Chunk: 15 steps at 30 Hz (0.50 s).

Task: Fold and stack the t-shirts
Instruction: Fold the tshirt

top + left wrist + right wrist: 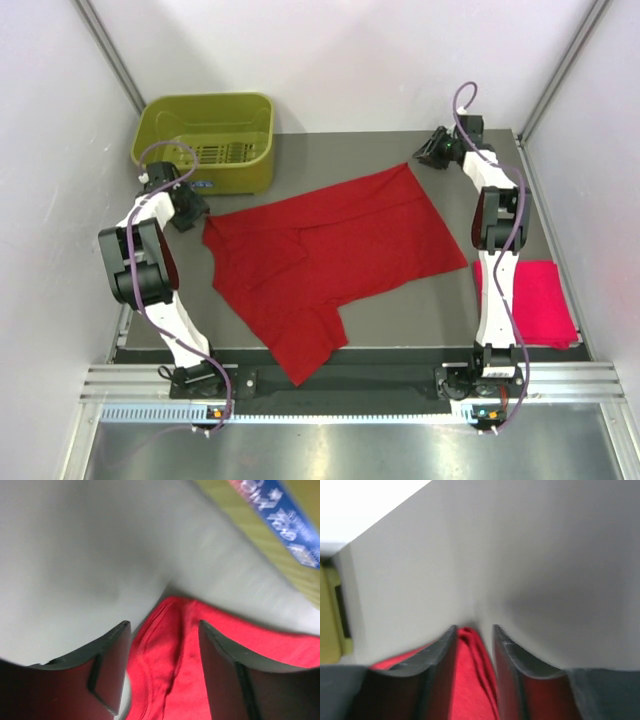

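Deep red t-shirt (340,250) spread over the middle of the tabletop (420,315), some cloth doubled along a crease through its centre. Long axis slanting from the left edge up toward the far right corner, with one point of cloth reaching past the near edge. Brighter pink t-shirt (548,300) folded small near the near right corner, partly behind the right arm and apart from the red one. Olive basket (205,140) at the far left corner, just beyond the left arm's wrist.

Left gripper (190,212) at the red shirt's leftmost corner. In the left wrist view, fingers (112,665) spread wide with the hem lying loose between and below them, nothing pinched. Right gripper (432,150) just past the shirt's far corner. In the right wrist view, fingers (440,655) only a little apart, a ridge of red cloth in the gap; cannot tell whether pinched or let go.

One gripper at each end of the shirt's far long edge, so all the cloth lies toward the near edge from both. Probably the moment of letting go of that edge. Folding clearly unfinished, stacking onto the pink shirt not yet begun. For a fold across the long axis, each arm about equally close to its own corner; the near point closer to the left arm.
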### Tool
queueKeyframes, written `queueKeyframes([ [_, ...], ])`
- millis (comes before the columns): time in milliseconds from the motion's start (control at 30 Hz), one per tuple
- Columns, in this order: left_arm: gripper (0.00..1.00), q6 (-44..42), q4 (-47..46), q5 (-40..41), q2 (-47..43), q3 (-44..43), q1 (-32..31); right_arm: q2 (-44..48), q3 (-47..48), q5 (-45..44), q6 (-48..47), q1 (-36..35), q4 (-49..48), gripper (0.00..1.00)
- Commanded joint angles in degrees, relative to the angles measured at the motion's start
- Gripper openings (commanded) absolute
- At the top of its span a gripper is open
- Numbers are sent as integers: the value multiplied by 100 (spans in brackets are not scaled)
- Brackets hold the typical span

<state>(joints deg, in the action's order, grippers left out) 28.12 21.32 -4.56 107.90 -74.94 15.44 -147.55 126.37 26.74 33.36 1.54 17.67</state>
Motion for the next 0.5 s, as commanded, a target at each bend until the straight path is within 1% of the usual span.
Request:
queueKeyframes([
  [0,63,71,547,298,-655,57,-15,480,301,-476,-399,197,700,40],
  [33,64,106,653,332,-795,250,-6,568,301,-703,-505,224,911,42],
  [67,64,202,776,402,-1136,365,-24,804,240,-819,-715,241,1349,46],
  [133,65,316,1004,403,-1542,741,-41,1269,82,-1274,-840,276,1720,50],
  [167,65,456,1101,412,-1953,857,-67,1446,-223,-1372,-884,285,1827,52],
  [200,65,510,1189,412,-2148,988,-111,1631,-418,-1452,-945,294,1958,53],
  [233,65,563,1399,412,-2341,1207,-286,1980,-611,-1557,-972,294,2020,53],
  [267,65,659,1505,403,-2700,1305,-418,2167,-1057,-1593,-955,294,2047,54],
  [333,65,756,1856,666,-2984,1551,-1006,2692,-1525,-1567,-946,277,2056,54],
  [367,65,974,2015,806,-3211,1613,-1260,2861,-1945,-1567,-955,268,2056,55],
  [400,65,1107,2138,912,-3309,1675,-1820,3011,-2140,-1541,-981,250,2065,55],
  [433,65,1265,2244,965,-3415,1832,-2043,3299,-2316,-1471,-1016,215,2100,56],
  [467,65,1623,2419,948,-3616,1947,-2237,3450,-2649,-1435,-1068,189,2117,57],
])
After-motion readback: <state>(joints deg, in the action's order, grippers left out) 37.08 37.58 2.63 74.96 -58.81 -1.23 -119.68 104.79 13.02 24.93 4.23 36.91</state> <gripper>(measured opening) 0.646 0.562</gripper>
